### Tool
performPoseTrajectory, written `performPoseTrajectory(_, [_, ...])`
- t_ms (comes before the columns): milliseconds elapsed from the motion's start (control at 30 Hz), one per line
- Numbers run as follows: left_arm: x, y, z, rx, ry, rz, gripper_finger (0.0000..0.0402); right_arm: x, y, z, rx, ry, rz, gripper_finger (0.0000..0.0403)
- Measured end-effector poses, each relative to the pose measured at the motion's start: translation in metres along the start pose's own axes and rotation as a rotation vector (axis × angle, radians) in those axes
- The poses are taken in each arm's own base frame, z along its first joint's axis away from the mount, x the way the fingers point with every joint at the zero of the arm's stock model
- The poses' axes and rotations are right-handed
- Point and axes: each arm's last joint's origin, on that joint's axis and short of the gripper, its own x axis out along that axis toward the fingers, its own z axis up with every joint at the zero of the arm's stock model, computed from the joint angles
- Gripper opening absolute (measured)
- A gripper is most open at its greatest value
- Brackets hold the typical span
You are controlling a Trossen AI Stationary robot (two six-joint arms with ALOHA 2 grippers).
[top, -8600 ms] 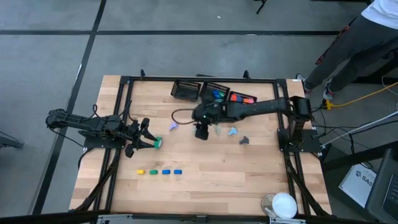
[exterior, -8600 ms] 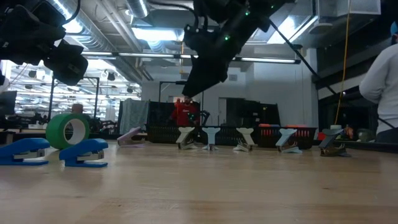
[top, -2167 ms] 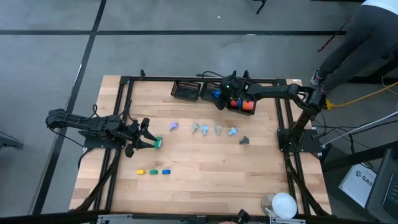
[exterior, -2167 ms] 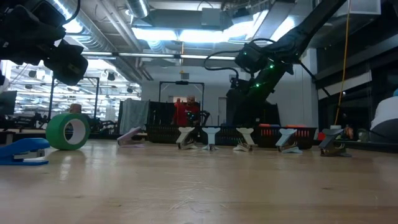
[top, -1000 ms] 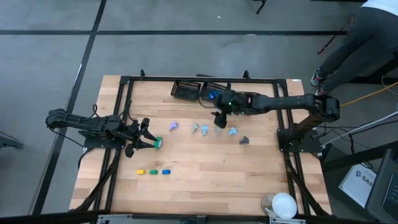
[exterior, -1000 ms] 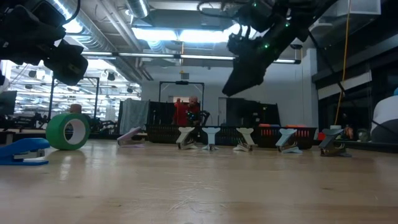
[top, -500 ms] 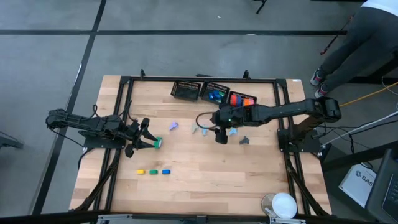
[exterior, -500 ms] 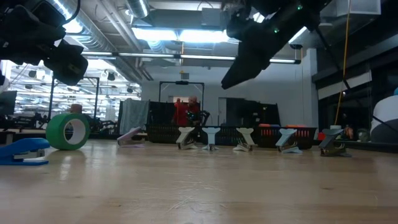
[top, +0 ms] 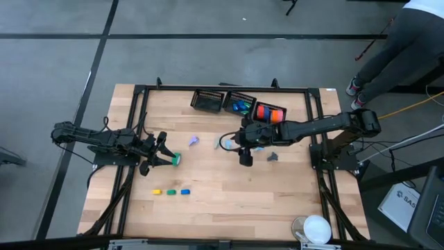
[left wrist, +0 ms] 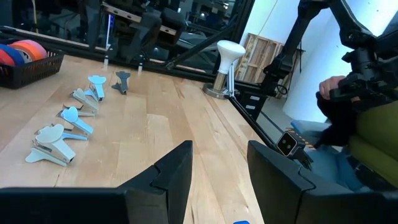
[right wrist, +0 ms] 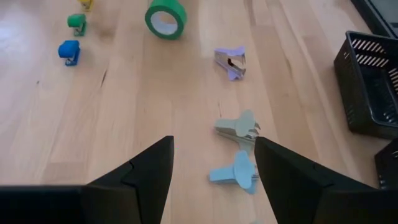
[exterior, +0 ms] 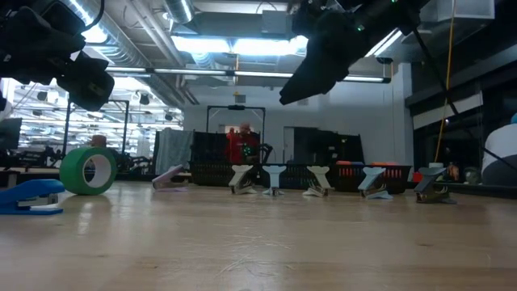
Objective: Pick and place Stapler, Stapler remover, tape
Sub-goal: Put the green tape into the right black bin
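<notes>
The right gripper (top: 245,161) hangs above the table (top: 229,201) with its fingers spread and nothing between them, over the row of pastel removers (right wrist: 237,132). The left gripper (top: 158,158) waits at the table's left side, jaws apart and empty, just beside the green tape roll (top: 175,160). Three small staplers (top: 170,192), yellow, green and blue, lie in a line near the front edge, well apart from the right gripper. Three black baskets (top: 236,102) sit along the far edge; one holds blue pieces, another orange rolls.

Risks from here, as a judgement:
- The removers stand close together; a descent between them may knock a neighbour over.
- A reach toward the staplers brings the right arm near the left gripper and the roll; contact could set the roll rolling.
</notes>
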Motion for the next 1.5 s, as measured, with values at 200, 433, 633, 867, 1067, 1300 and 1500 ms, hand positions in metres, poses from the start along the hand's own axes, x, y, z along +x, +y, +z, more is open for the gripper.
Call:
performPoseTrajectory(200, [0.000, 0.000, 0.000, 0.000, 0.000, 0.000, 0.0150, 0.000, 0.000, 0.001, 0.030, -0.010, 0.000, 0.0228])
performPoseTrajectory(433, [0.000, 0.000, 0.000, 0.001, -0.006, 0.005, 0.0150, 0.000, 0.000, 0.001, 0.035, -0.013, 0.000, 0.0228])
performPoseTrajectory(633, [-0.001, -0.001, 0.015, -0.059, -0.181, 0.074, 0.0150, 0.000, 0.000, 0.002, 0.068, -0.020, 0.000, 0.0228])
performPoseTrajectory(867, [-0.003, -0.004, 0.024, -0.184, -0.280, 0.027, 0.0150, 0.000, 0.000, 0.002, 0.084, -0.019, 0.000, 0.0228])
performPoseTrajectory(1067, [-0.003, -0.004, 0.023, -0.238, -0.268, 0.013, 0.0150, 0.000, 0.000, 0.003, 0.085, -0.028, 0.001, 0.0228])
performPoseTrajectory(1300, [-0.001, -0.003, 0.020, -0.308, -0.237, 0.013, 0.0150, 0.000, 0.000, 0.003, 0.085, -0.035, 0.001, 0.0228])
performPoseTrajectory(1500, [0.004, -0.002, 0.011, -0.358, -0.100, -0.024, 0.0150, 0.000, 0.000, 0.003, 0.082, -0.035, 0.001, 0.0228])
